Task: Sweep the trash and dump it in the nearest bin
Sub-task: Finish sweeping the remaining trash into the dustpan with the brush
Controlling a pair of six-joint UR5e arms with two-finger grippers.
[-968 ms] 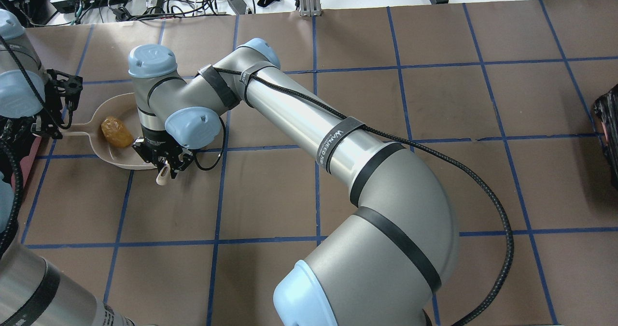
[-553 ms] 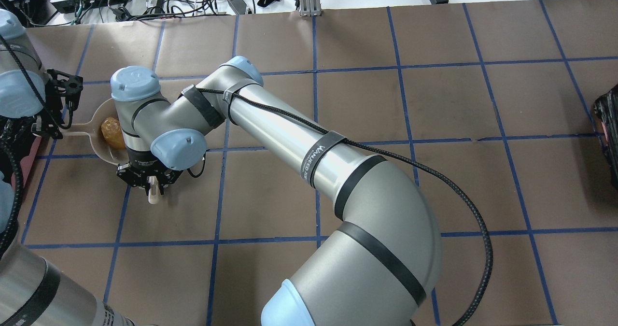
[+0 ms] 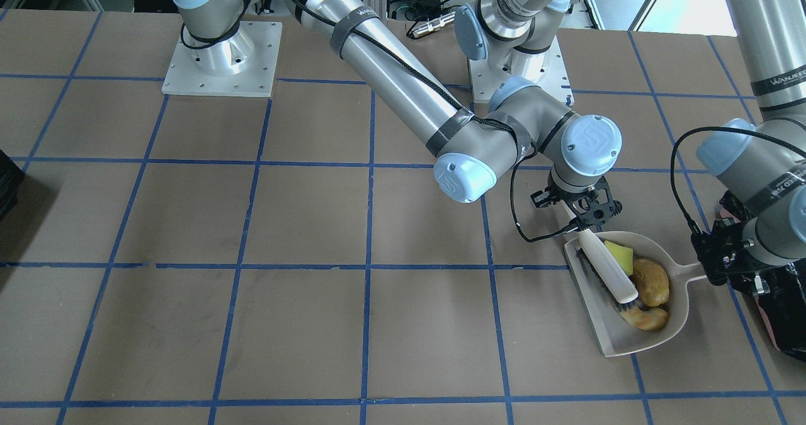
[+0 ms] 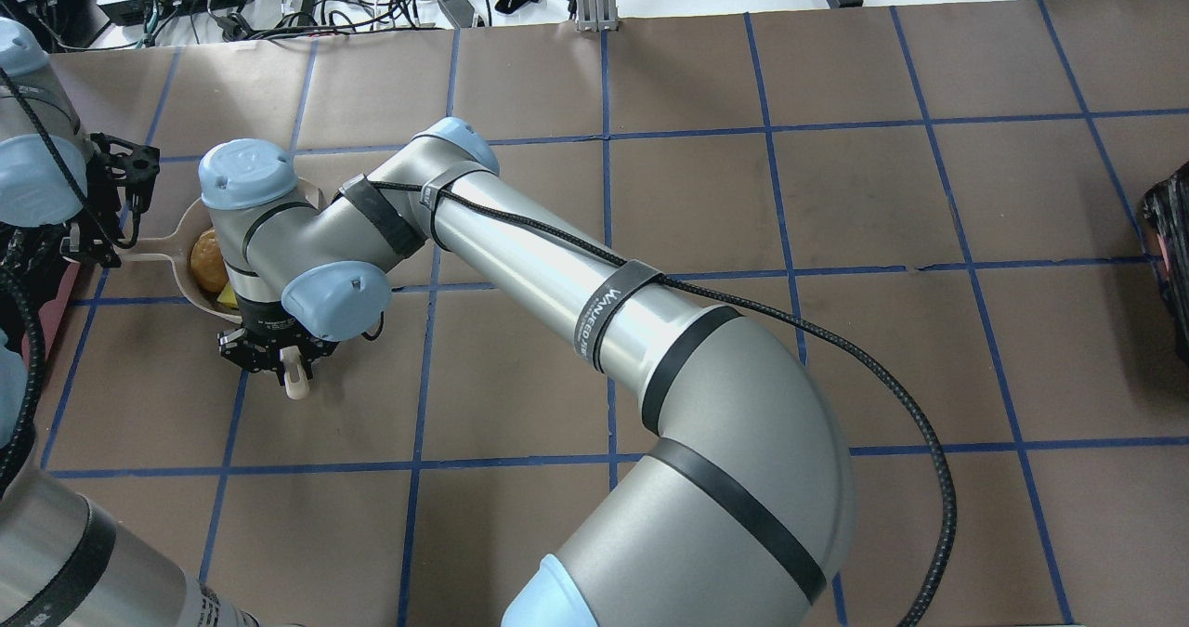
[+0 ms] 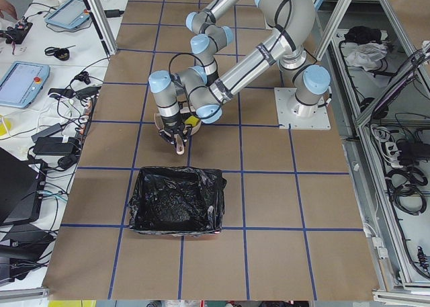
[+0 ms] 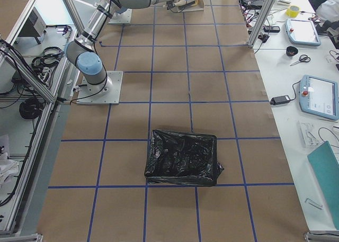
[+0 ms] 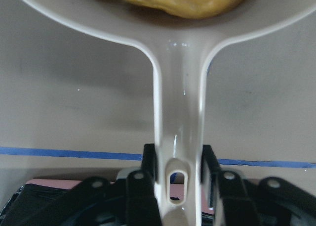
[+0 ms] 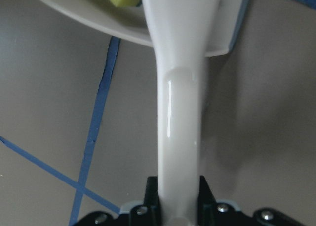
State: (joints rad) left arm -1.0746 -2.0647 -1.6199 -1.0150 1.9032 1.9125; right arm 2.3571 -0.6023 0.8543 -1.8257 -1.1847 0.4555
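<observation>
Brown paper desk (image 3: 252,223) ruled into squares with blue tape (image 3: 369,179). The right pincer (image 3: 578,209) pinches a white brush (image 3: 607,264). Over the last second it has slid sideways across the dustpan (image 3: 620,344), dragging the bristles inward. The left pincer (image 7: 177,161) is clamped on the dustpan's handle (image 7: 178,122). All the trash now sits in the pan: yellow wedge (image 3: 620,256), brown potato (image 3: 652,281), orange croissant (image 3: 648,318). Sweeping looks done, and tipping into the black-lined bin (image 5: 176,203) nearby likely follows.

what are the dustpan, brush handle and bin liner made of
Dustpan: looks like moulded plastic, beige, smooth satin; soft highlights run along its handle.
Brush handle: probably glossy white plastic; it carries a sharp, bright reflection streak.
Bin liner: thin black plastic film, going by its crinkles and glints.
</observation>
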